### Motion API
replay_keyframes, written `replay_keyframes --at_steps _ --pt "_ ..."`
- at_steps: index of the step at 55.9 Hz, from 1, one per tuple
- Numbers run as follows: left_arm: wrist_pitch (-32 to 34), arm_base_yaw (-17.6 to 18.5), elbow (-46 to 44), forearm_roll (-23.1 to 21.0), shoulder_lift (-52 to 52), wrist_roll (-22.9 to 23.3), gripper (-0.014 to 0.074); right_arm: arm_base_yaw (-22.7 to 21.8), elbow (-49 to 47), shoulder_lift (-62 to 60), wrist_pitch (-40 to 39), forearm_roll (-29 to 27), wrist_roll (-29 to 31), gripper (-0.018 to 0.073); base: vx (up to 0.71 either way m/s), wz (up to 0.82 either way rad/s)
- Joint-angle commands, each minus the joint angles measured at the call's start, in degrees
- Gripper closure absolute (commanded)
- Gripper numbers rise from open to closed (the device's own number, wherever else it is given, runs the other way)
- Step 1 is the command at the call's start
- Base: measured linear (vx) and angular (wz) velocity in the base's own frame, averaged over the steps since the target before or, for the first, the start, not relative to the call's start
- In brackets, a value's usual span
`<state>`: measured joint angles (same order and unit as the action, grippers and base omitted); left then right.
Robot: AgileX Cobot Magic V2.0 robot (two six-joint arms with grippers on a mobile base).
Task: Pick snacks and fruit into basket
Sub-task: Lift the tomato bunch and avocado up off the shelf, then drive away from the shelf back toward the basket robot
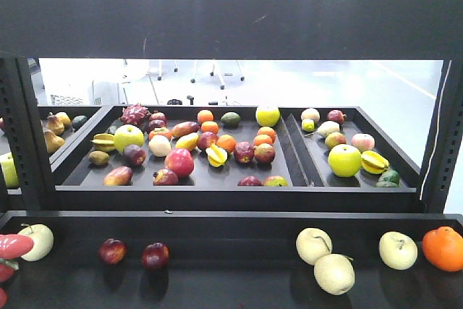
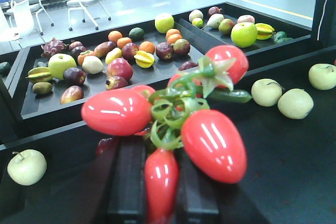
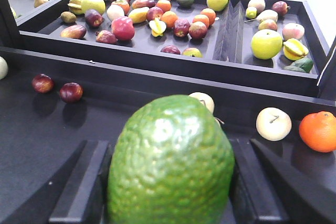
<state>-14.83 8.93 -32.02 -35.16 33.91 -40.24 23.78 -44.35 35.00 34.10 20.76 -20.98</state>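
Fruit (image 1: 334,273), avocado (image 3: 170,166) — right wrist only, red cluster (image 2: 168,124) — left

Filling lower centre of right wrist view, a bumpy green fruit (image 3: 170,163). Lower centre of left wrist view, a glossy red tomato cluster (image 2: 210,145). Front view, bottom: dark red plums (image 1: 112,251) left, pale yellow rounds (image 1: 313,245) and orange (image 1: 443,248) right.

Right gripper (image 3: 170,184) clamps bumpy green fruit (image 3: 170,156); orange (image 3: 318,131) beyond.

Green fruit (image 3: 170,161) underside off-frame
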Motion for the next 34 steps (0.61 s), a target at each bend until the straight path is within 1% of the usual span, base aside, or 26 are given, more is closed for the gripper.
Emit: replay_keyframes --at_steps 1,22,34 --pt "3.8 0.0 -1.6 -0.9 -0.1 0.4 0.0605 -0.2 -1.6 0.1 -4.8 1.7 0.2 0.0568 0.0 0.0" --pt "3.8 0.0 -1.6 -0.9 -0.1 0.4 0.0605 -0.2 -1.6 0.1 -4.8 1.7 0.2 0.0568 0.0 -0.01" --pt "3.8 0.0 -1.6 -0.9 -0.1 0.4 0.0605 -0.2 -1.6 0.1 -4.8 1.7 0.2 0.0568 -0.04 -0.11"
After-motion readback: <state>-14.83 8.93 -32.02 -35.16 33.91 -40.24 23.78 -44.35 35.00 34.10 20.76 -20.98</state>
